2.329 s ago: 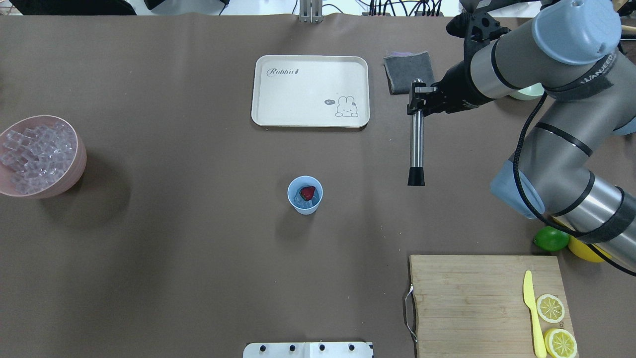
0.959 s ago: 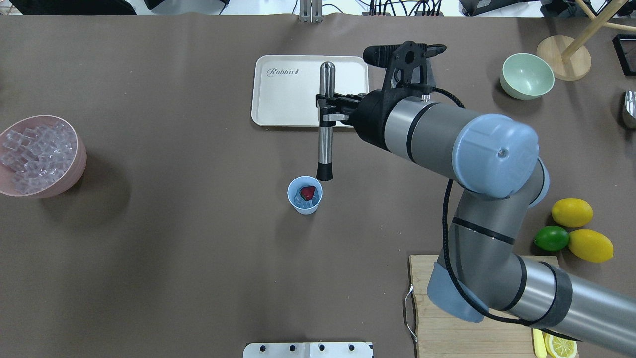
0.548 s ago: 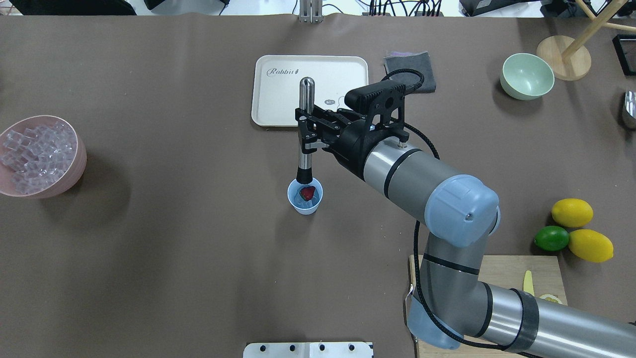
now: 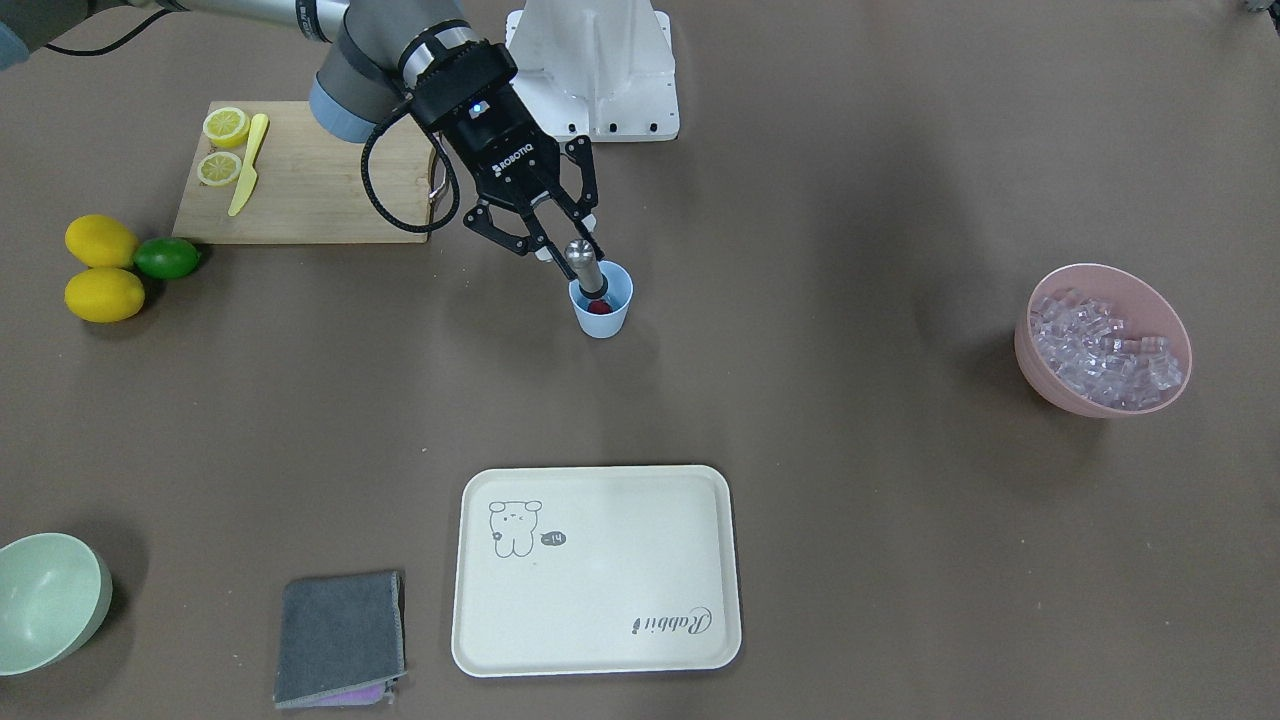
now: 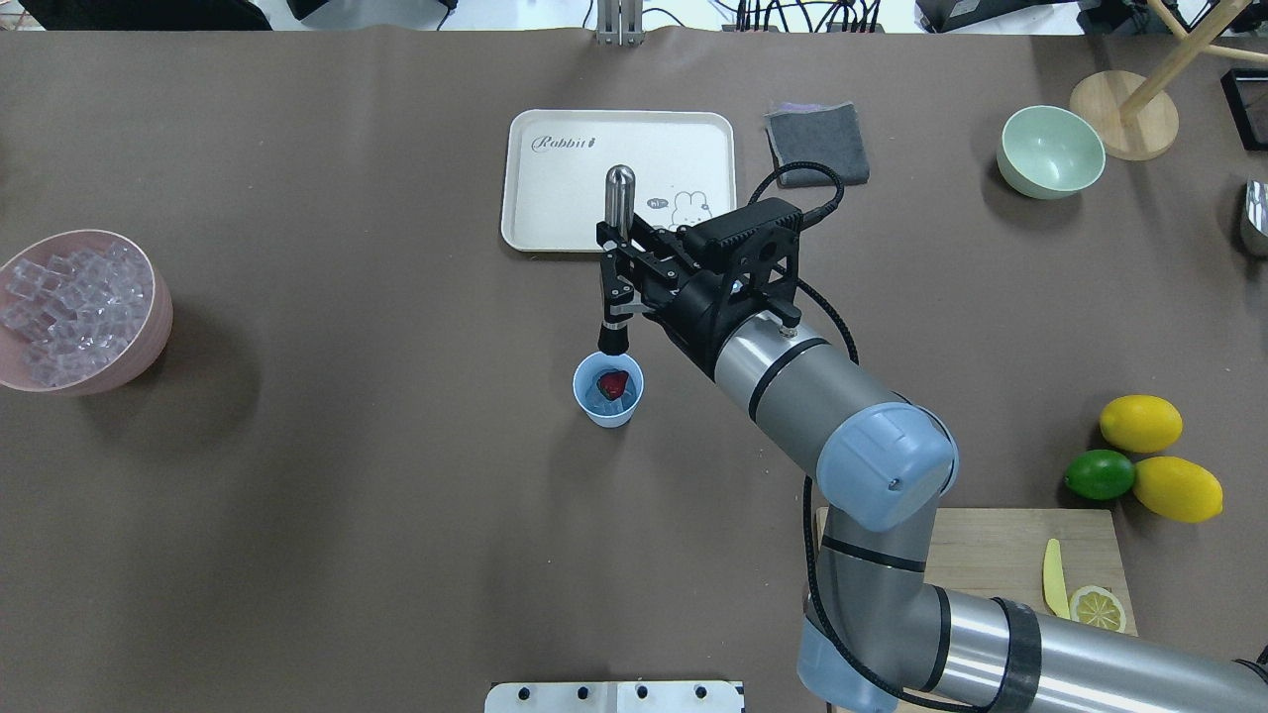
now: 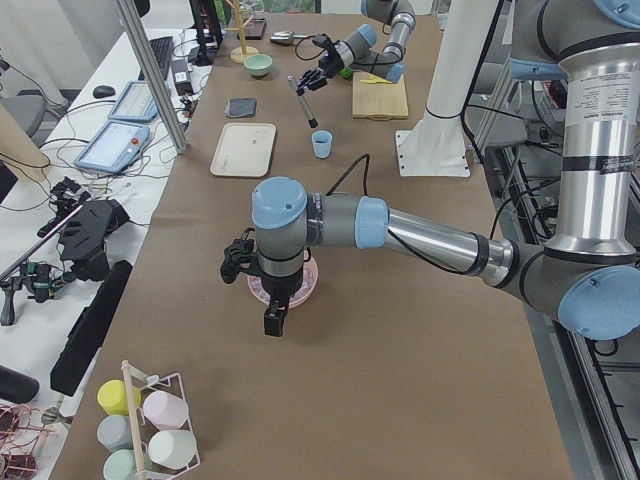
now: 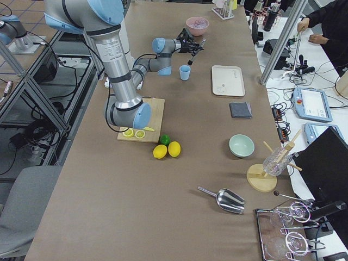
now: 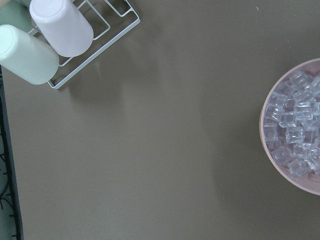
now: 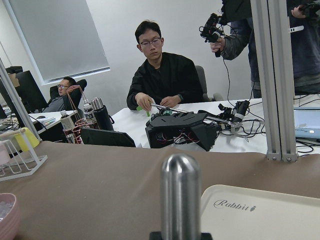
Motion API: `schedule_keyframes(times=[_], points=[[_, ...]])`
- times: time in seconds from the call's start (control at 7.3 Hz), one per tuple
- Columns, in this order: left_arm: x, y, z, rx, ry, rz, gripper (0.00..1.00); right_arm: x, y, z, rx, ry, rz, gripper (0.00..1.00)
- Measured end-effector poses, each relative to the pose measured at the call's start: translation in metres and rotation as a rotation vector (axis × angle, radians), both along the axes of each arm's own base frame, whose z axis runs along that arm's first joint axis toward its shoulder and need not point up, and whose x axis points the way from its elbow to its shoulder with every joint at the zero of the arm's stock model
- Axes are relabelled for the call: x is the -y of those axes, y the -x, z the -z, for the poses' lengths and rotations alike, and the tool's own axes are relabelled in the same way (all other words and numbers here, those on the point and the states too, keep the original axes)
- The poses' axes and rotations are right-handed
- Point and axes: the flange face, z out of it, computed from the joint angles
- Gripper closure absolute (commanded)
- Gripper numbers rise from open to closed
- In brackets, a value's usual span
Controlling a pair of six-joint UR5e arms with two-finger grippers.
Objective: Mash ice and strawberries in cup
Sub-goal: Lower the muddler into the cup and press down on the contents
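Note:
The light blue cup (image 5: 608, 389) stands mid-table with the red strawberry (image 5: 615, 384) inside it, lying on pale ice (image 5: 596, 398). My right gripper (image 5: 616, 285) is shut on a steel muddler (image 5: 619, 213). The muddler is tilted, and its black tip (image 5: 614, 339) hangs just above the cup's far rim. In the front view the muddler (image 4: 583, 262) overlaps the cup (image 4: 603, 305). The right wrist view shows only its rounded top (image 9: 180, 195). My left gripper (image 6: 272, 320) hovers over the pink bowl of ice (image 8: 295, 125); I cannot tell whether it is open or shut.
The pink bowl (image 5: 158, 327) sits at the far left. A cream tray (image 5: 555, 213) and a grey cloth (image 5: 818, 142) lie behind the cup, and a pale green bowl (image 5: 1050, 151) sits back right. Lemons (image 5: 1139, 423), a lime (image 5: 1099, 474) and a cutting board (image 5: 991, 545) are at the near right.
My right arm swung left across the table with the muddler, from beside the grey cloth to over the cup. In the last half second it shifted only slightly.

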Motion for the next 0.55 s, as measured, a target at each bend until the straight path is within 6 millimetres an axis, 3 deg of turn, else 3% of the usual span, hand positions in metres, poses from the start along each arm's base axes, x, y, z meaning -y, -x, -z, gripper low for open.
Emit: schedule_keyframes(times=[0.55], points=[[-0.003,0.0,-0.003,-0.001,0.005,0.0,0.03,-0.019,0.016,-0.005,-0.015,-0.007,0.027,1.0]])
